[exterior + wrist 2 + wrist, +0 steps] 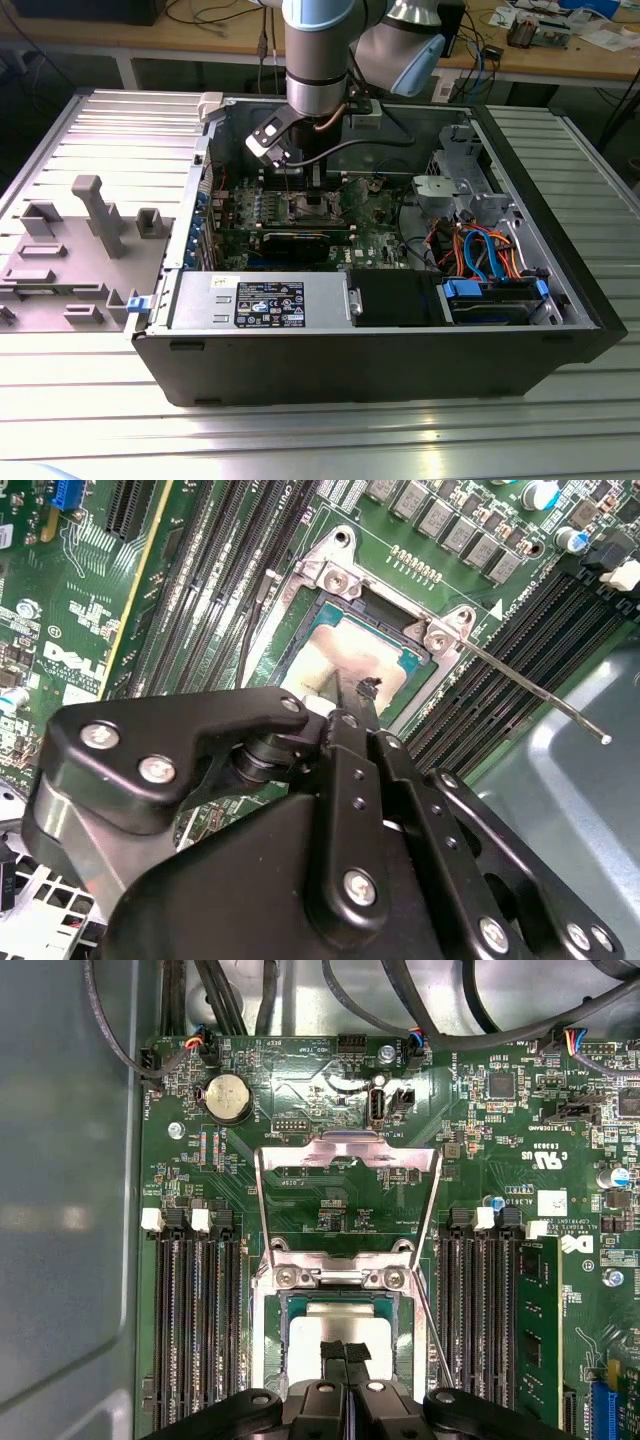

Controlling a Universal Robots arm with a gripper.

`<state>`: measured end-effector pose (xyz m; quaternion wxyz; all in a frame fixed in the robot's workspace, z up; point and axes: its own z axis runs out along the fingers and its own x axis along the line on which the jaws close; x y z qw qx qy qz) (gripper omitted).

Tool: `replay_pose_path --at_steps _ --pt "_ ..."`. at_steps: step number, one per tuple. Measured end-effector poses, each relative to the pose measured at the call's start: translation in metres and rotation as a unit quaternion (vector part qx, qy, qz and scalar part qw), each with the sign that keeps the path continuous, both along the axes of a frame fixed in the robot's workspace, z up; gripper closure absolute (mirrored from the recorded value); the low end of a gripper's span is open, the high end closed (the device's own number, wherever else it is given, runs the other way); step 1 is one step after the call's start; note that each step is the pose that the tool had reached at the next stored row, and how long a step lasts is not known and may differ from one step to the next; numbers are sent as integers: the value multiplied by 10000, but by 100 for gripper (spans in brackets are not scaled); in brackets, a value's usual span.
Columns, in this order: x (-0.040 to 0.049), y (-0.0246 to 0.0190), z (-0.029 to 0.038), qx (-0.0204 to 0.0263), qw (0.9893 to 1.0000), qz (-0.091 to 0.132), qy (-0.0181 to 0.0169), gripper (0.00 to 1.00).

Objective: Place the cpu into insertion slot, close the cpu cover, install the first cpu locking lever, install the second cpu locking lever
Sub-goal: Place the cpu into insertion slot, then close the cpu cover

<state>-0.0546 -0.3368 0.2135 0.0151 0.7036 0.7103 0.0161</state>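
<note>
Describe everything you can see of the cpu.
The cpu is a flat square chip with a dull silver-grey, smudged metal top. It lies level inside the insertion slot, framed by its silvery rim, uncovered, as the cpu cover is swung open. The gripper, fingers shut together, has its tips at the chip's top; contact cannot be confirmed.

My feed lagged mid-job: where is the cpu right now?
In the first wrist view the cpu lies in the insertion slot, between the memory slots, directly under the gripper; the cpu cover is open.

You have the cpu [312, 1328] lying in the insertion slot [264, 1345]; in the exterior view, the power supply [260, 300] sits lower centre.
</note>
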Motion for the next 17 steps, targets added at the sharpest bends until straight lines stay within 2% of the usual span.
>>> replay_pose_path --at_steps 4,6,17 --pt "0 0 0 0 10000 0 2 89" --pt "5 0 0 0 10000 0 32 89" --pt "5 0 29 0 10000 0 32 89"
